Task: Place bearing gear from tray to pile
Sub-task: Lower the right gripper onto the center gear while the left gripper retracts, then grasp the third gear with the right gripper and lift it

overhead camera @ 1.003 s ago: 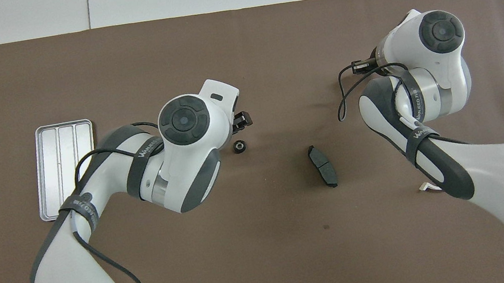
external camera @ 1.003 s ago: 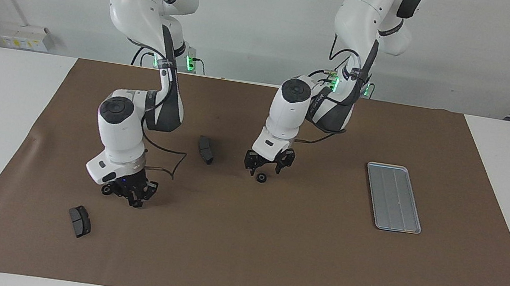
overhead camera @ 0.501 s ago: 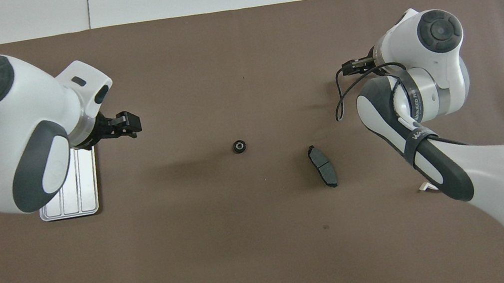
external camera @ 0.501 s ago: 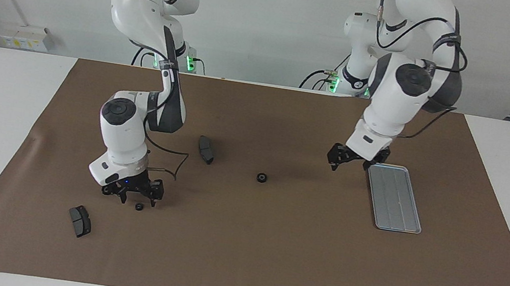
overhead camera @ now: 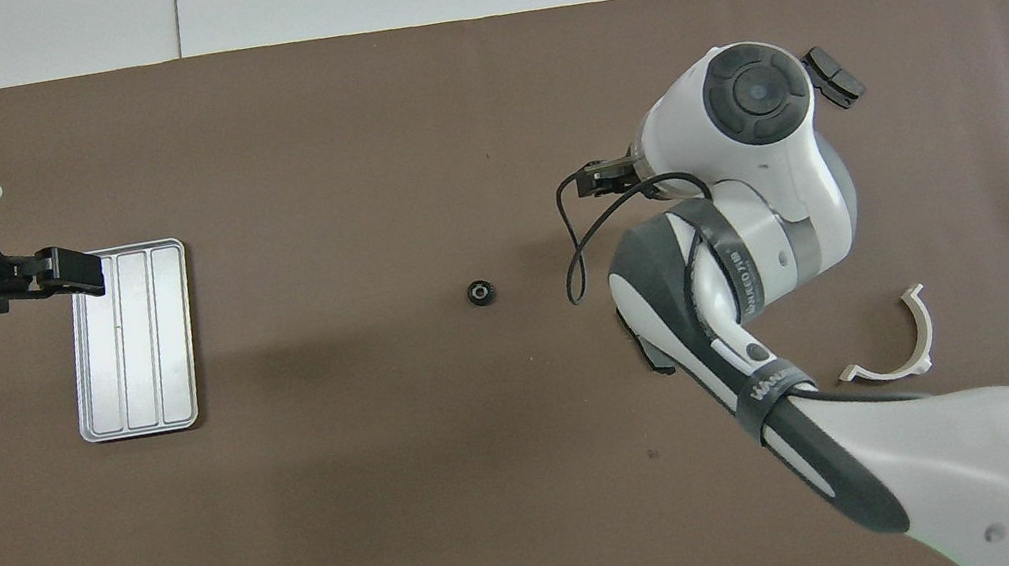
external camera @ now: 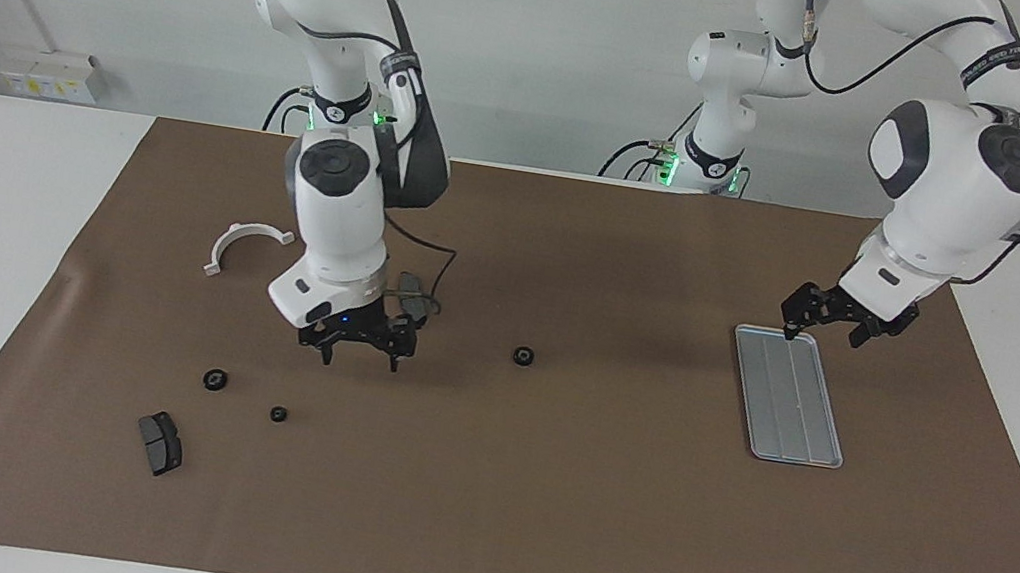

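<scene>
The silver ridged tray (external camera: 789,397) lies empty toward the left arm's end of the brown mat; it also shows in the overhead view (overhead camera: 132,339). One small black bearing gear (external camera: 522,356) lies alone mid-mat, also seen from overhead (overhead camera: 480,292). Two more gears (external camera: 215,379) (external camera: 279,414) lie together toward the right arm's end. My left gripper (external camera: 824,330) hangs open and empty above the tray's rim, also seen from overhead (overhead camera: 80,274). My right gripper (external camera: 359,352) is open and empty over the mat, between the lone gear and the two gears.
A black brake pad (external camera: 160,443) lies farther from the robots than the two gears. A second pad (external camera: 413,296) lies partly hidden by the right gripper. A white half ring (external camera: 245,244) lies nearer to the robots, toward the right arm's end.
The left gripper left the lone gear mid-mat and swung up over the tray. The right gripper set a gear down by another, then moved toward the middle, uncovering both gears and the half ring.
</scene>
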Controlling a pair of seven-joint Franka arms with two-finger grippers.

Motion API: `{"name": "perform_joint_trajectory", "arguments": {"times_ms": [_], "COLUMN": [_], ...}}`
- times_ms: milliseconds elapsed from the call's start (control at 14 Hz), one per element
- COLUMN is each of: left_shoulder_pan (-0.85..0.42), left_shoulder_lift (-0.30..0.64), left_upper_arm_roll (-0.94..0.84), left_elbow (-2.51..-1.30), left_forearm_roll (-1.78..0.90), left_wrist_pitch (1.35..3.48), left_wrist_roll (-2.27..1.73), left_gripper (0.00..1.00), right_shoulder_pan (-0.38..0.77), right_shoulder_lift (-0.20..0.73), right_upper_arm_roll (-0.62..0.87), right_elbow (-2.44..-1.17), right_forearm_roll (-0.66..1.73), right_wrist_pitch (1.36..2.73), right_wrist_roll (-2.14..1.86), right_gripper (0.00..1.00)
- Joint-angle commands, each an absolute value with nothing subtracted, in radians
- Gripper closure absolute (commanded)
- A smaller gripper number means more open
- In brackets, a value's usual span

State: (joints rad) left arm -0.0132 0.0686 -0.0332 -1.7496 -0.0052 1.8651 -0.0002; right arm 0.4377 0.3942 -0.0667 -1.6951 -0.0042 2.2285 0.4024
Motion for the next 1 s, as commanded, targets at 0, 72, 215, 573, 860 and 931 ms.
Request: {"name": "perform_joint_trajectory", "arguments": {"times_ms": [0, 72, 215, 573, 860, 931], "left_shoulder_pan": [0.005, 0.006, 0.005, 0.005, 0.005, 0.005], "left_shoulder_lift": [-0.026, -0.044, -0.064, -0.089, -0.092, -0.092], "left_upper_arm_roll": [-0.040, -0.038, -0.038, -0.040, -0.040, -0.040], "left_elbow": [-1.773, -1.773, -1.773, -1.784, -1.786, -1.787], "left_forearm_roll": [-0.011, -0.011, -0.011, -0.011, -0.011, -0.011], "left_wrist_pitch": [1.818, 1.806, 1.770, 1.724, 1.724, 1.724], "left_wrist_roll": [0.014, 0.012, 0.008, 0.003, 0.003, 0.003], "left_gripper": [0.00, 0.00, 0.00, 0.00, 0.00, 0.00], "right_shoulder_pan": [0.533, 0.575, 0.646, 0.710, 0.700, 0.698], "right_shoulder_lift": [0.406, 0.420, 0.472, 0.535, 0.557, 0.557], "right_upper_arm_roll": [-0.064, -0.064, -0.066, -0.064, -0.066, -0.066], "right_elbow": [-1.701, -1.697, -1.681, -1.683, -1.686, -1.686], "right_forearm_roll": [0.008, -0.008, -0.015, -0.046, -0.060, -0.060], "right_wrist_pitch": [2.243, 2.246, 2.282, 2.353, 2.398, 2.402], "right_wrist_roll": [0.520, 0.575, 0.664, 0.735, 0.733, 0.733], "right_gripper": [0.00, 0.00, 0.00, 0.00, 0.00, 0.00]}}
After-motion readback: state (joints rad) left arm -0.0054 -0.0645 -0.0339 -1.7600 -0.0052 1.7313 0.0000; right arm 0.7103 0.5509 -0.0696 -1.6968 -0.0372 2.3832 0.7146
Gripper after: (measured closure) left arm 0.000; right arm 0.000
